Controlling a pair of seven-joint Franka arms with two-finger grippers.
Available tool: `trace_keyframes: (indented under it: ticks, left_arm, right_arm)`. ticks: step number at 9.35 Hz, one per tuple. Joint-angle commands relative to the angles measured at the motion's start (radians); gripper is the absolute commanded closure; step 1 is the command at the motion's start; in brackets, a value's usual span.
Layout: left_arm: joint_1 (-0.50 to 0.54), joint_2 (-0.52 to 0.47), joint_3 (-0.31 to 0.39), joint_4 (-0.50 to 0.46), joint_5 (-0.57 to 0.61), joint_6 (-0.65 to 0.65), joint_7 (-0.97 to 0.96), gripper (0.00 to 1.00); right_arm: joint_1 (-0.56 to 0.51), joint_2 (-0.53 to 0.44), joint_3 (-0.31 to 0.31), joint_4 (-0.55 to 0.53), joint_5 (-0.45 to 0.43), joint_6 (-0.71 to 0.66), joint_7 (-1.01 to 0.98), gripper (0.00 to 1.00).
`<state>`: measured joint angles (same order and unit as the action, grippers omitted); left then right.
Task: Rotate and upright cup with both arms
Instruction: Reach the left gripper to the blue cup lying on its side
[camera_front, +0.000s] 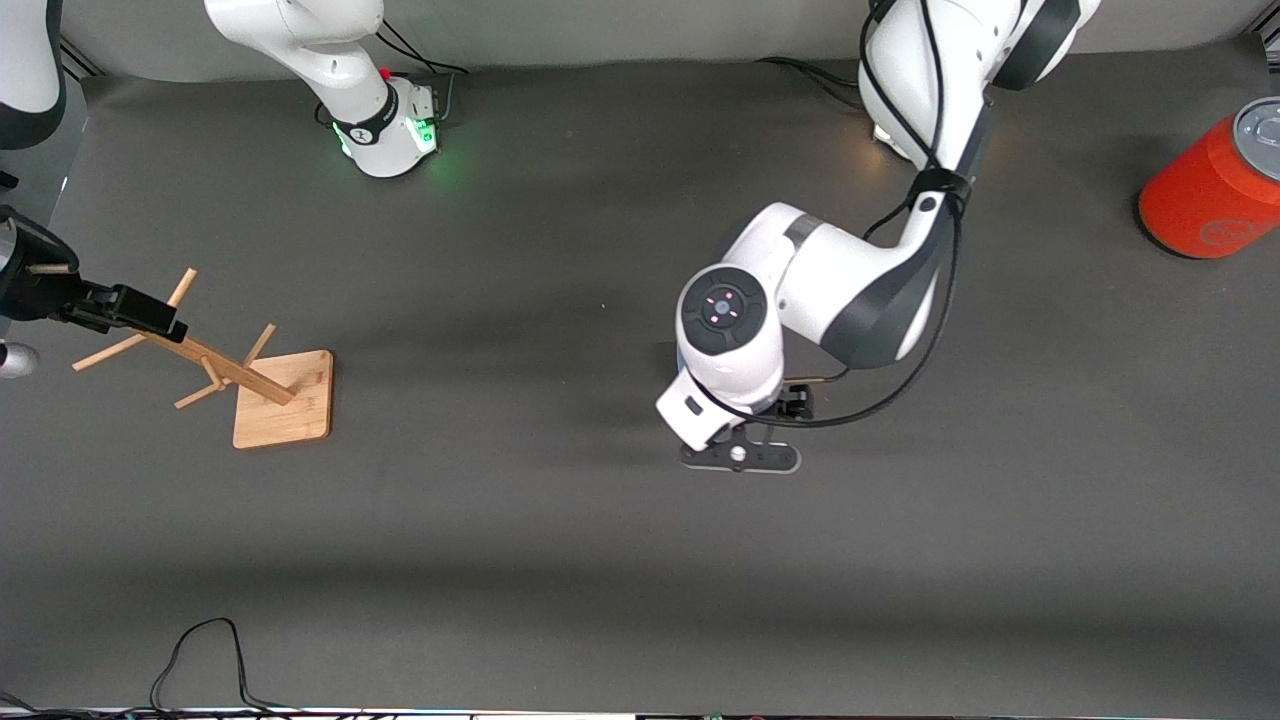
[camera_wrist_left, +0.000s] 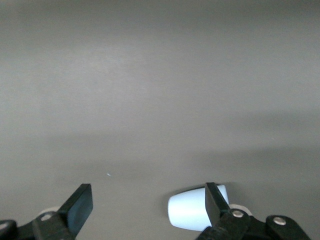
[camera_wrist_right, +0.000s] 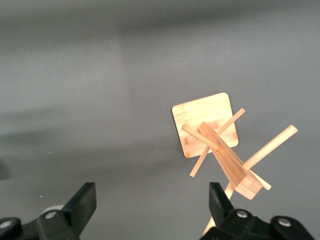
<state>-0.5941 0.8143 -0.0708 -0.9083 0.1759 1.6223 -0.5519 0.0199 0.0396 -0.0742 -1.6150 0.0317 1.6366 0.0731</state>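
Pale-blue plastic cup (camera_wrist_left: 192, 210) lies on side on dark table (camera_front: 520, 520), under left gripper (camera_wrist_left: 145, 207), jaws apart, one finger beside cup. Judged light, stiff, slippery; tapered wall best pinched mid-body. Right gripper (camera_wrist_right: 150, 205), jaws apart, waits over wooden rack (camera_front: 262, 385).

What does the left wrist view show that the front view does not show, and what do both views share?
Only the left wrist view shows the small pale-blue tapered plastic cup, lying on its side on the mat, partly covered by one black finger of the open left gripper.

Only the front view shows the wooden peg rack on a square base, the large orange cylinder with grey top, and the right gripper above the rack.

Both show the dark grey table mat and the left gripper.
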Motion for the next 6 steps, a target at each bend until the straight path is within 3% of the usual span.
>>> trace_keyframes:
  ticks: [1, 6]
  left_arm:
    - [-0.05, 0.062, 0.005, 0.069, 0.011, 0.013, -0.008, 0.0]
    - [-0.179, 0.164, 0.051, 0.058, 0.036, 0.062, -0.03, 0.0]
  right_arm:
    - [0.0, -0.033, -0.001, -0.037, -0.015, 0.026, -0.061, 0.0]
    - [-0.008, -0.033, 0.005, -0.036, -0.015, 0.026, -0.062, 0.0]
